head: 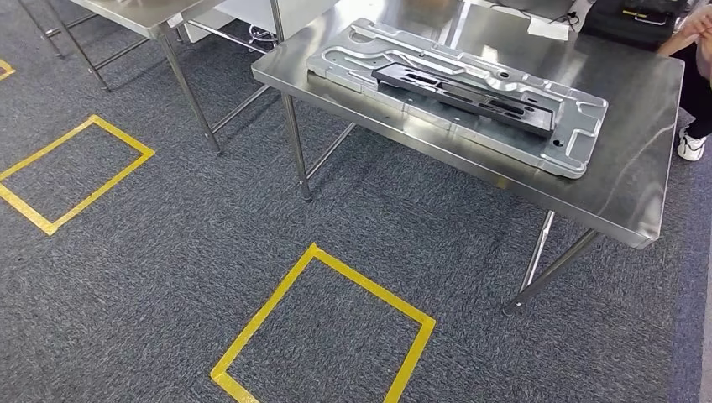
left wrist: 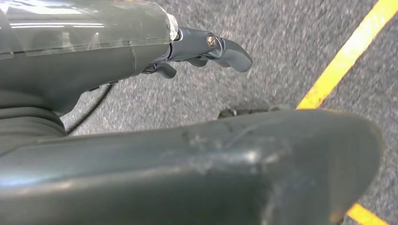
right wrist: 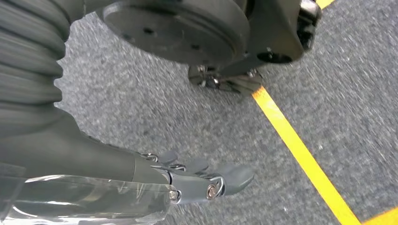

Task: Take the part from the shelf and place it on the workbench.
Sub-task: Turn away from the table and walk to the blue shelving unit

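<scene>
Item one, the workbench (head: 638,109): a steel table I see ahead and to the right in my head view, its top shiny, its legs standing on grey carpet (head: 151,277).

Item two, the part (head: 467,90): a long black perforated bar, lying flat on a larger silver stamped panel (head: 579,113) that rests on the workbench top, running from far left to near right. Neither of my hands touches it.

Item three, my left hand (left wrist: 206,49): it hangs over the carpet in the left wrist view, its dark fingers (left wrist: 232,54) loosely extended with nothing between them, so I log it as released.

Item four, my right hand (right wrist: 206,180): in the right wrist view it also hangs above the carpet, fingers (right wrist: 234,176) stretched out and holding nothing, likewise released.

Item five, floor markings: one yellow tape square (head: 323,332) on the carpet near me, a second tape square (head: 71,172) to the left.

Item six, a second steel table (head: 138,17) at the far left.

Item seven, a person's shoe (head: 690,147) beyond the right end of the workbench.
</scene>
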